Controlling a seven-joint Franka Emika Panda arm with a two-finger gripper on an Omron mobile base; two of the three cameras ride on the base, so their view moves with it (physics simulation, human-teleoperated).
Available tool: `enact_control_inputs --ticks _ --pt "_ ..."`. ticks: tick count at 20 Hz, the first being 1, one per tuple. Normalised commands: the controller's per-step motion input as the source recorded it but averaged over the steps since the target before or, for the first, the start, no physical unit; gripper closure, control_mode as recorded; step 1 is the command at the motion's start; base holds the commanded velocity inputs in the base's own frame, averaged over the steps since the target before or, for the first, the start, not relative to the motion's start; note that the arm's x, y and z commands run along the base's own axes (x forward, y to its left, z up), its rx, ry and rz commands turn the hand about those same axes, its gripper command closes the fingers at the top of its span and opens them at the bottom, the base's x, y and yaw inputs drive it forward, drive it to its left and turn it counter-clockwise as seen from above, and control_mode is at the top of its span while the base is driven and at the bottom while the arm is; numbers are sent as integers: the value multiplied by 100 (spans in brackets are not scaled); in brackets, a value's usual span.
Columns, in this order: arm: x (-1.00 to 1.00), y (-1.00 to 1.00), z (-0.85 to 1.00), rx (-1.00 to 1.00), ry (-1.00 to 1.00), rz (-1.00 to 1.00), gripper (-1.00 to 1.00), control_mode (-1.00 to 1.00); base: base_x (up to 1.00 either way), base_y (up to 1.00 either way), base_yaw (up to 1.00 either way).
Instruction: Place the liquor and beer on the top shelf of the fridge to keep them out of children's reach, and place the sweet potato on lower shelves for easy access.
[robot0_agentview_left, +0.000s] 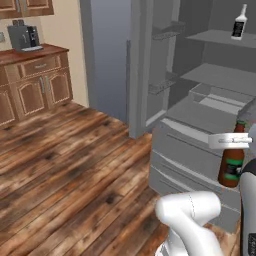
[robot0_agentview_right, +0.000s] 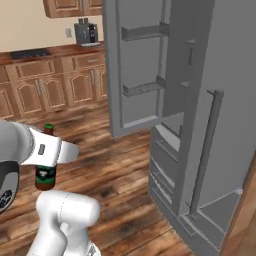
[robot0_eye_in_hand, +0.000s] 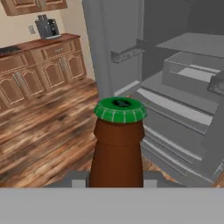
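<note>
Liquor (robot0_agentview_left: 239, 22) already stands on the open fridge's (robot0_agentview_left: 210, 125) top shelf (robot0_agentview_left: 215, 36); jaws closed around the upright beer (robot0_agentview_left: 232, 162) (still outside, well below that shelf); sweet potato's placement remains.

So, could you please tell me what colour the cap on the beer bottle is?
Green, on the beer; its cap shows best in the hand view.

**White arm, dark joints**

The arm (robot0_agentview_left: 192, 220) is glossy white, built of rounded, tube-like links with a bulbous elbow. A thin seam line runs down the elbow casing. A dark joint band (robot0_agentview_left: 248, 210) sits at the right edge, bearing faint pale markings. The tool (robot0_agentview_left: 231, 141) is a flat, light grey-white bar.
</note>
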Motion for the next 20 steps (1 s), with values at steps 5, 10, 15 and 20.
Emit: enact_control_inputs --ticks 5,10,15,20 --pt "0 0 0 0 0 0 100 100 21 46 -5" --pt "0 0 0 0 0 0 100 100 24 3 -45" --pt "0 0 0 0 0 0 100 100 42 23 -57" --pt "0 0 0 0 0 0 100 100 59 67 -51"
